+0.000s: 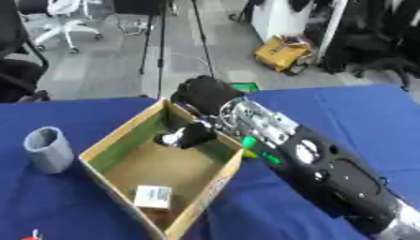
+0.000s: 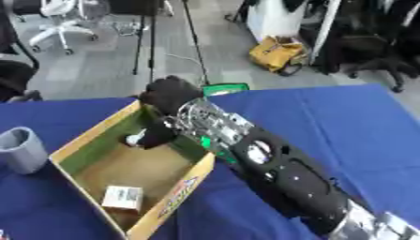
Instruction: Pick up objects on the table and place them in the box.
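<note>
An open cardboard box [image 1: 123,136] with green inner walls is seen on the blue-covered bench [image 1: 344,112]; it serves as the landmark. The right arm [image 1: 320,168] is brought in from the lower right and held over the box's right rim, so part of that rim and the bench beyond it are blocked from view. The right hand [image 1: 193,133] is held open and empty above the box near its far corner, with a small black and white object [image 1: 170,138] lying below it on the box floor. The object's shape cannot be made out beyond a whitish, rounded bit.

On the box floor, toward the near corner, a small white packet [image 1: 153,196] with printing is lying flat, well apart from the hand. A green item [image 1: 249,141] is seen just outside the box's right wall, against the arm, mostly hidden by it. A grey cup-like cylinder [image 1: 48,149] is standing upright on the bench to the left of the box, apart from it. A small red and white thing [image 1: 31,235] is just visible at the picture's bottom edge, left of the box's near corner.

Beyond the bench, behind the box, a grey floor with tripod legs [image 1: 161,42], a white office chair [image 1: 62,21] and a yellow bag [image 1: 283,52] is seen.

The left hand is not shown in either view.
</note>
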`<state>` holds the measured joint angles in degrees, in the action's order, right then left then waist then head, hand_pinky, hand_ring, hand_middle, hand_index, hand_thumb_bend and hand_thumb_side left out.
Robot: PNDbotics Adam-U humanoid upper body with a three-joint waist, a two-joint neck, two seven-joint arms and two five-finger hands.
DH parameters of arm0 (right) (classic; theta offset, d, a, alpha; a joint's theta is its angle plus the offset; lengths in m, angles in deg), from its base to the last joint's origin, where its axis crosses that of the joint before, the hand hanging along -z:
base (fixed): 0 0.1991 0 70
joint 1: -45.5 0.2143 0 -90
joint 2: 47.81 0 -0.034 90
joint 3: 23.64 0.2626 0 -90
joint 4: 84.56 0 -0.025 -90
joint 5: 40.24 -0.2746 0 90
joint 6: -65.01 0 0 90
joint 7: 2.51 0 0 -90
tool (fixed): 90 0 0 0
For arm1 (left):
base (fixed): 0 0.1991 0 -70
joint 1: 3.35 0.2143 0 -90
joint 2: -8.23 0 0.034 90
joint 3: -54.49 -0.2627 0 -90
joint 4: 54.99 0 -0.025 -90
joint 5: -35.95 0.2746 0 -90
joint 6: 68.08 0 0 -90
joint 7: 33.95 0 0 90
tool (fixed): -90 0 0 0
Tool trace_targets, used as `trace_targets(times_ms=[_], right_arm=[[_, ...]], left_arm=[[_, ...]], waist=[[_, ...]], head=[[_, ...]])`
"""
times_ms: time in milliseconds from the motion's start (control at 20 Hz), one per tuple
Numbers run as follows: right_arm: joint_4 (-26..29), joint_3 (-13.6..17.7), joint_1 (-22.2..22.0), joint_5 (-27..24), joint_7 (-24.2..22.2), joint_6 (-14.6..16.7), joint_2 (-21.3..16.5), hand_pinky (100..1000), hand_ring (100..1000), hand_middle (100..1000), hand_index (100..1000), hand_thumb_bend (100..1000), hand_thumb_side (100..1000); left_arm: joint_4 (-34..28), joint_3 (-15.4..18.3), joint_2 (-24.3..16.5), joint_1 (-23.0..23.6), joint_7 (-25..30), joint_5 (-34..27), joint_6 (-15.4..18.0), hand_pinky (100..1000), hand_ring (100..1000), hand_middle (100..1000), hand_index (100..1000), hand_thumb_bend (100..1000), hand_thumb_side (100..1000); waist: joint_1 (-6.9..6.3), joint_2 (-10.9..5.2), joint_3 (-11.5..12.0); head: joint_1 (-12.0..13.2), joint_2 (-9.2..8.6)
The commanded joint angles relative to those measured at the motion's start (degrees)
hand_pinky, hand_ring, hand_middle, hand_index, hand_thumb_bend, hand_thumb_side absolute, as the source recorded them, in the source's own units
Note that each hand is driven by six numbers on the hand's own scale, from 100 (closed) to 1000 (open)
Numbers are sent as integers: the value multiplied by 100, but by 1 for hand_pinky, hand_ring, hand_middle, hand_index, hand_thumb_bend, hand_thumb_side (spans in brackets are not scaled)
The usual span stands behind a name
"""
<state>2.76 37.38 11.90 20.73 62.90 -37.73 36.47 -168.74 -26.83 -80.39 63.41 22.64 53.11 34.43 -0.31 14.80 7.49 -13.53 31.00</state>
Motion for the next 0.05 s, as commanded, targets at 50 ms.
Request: trace_targets(times_ms=[50], right_arm=[[699,353,50,-410,343,-292,-260,966,930,761,861,549,1000]], left_arm=[[-84,53,-76,-30,-32,8,-15,945,875,854,913,100,1000]], waist=[[-31,-136,-18]], head=[[67,178]])
